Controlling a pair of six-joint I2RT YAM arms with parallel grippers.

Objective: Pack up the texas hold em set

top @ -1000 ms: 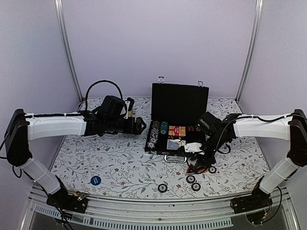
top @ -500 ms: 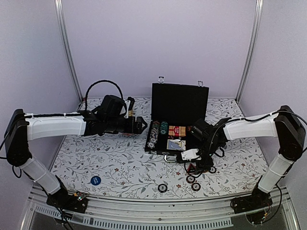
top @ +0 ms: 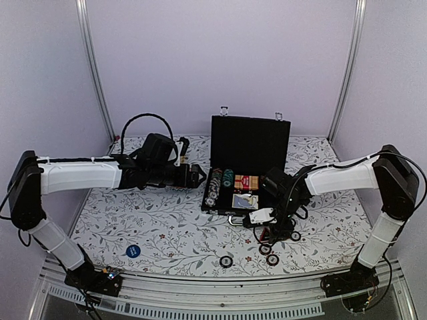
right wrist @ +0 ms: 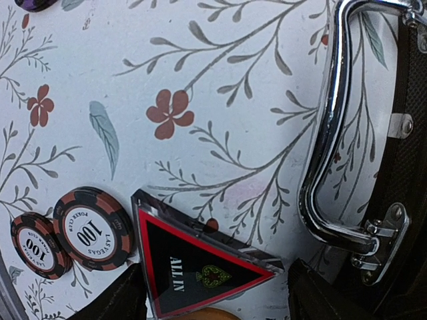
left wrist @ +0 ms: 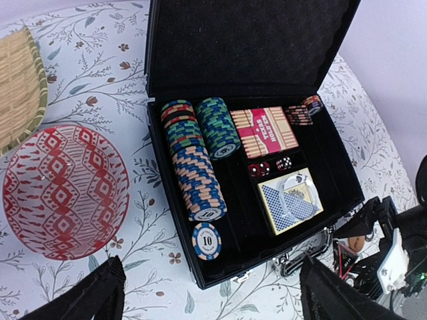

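The black briefcase [top: 250, 143] stands open at mid-table, its silver handle [right wrist: 331, 127] toward the near edge. Inside are rows of poker chips [left wrist: 197, 167], a red card deck [left wrist: 265, 131], a blue-backed deck [left wrist: 291, 200] and dice [left wrist: 270, 166]. My left gripper [left wrist: 210, 300] hovers open above the case's front left corner, holding nothing. My right gripper [right wrist: 213, 300] is open low over the table, its fingers on either side of the red triangle [right wrist: 193, 267], which lies flat beside the handle. An orange disc [right wrist: 197, 313] peeks out below the triangle. Two "100" chips [right wrist: 90, 227] lie to its left.
Loose chips [top: 226, 261] lie near the front edge, with others [top: 269, 254] by the right gripper. A blue disc [top: 133, 251] sits at the front left. A red-patterned bowl and a tan slatted mat [left wrist: 20, 87] lie left of the case.
My right gripper has opened wider and shifted down-left toward the table in front of the case handle. The left arm has barely moved.
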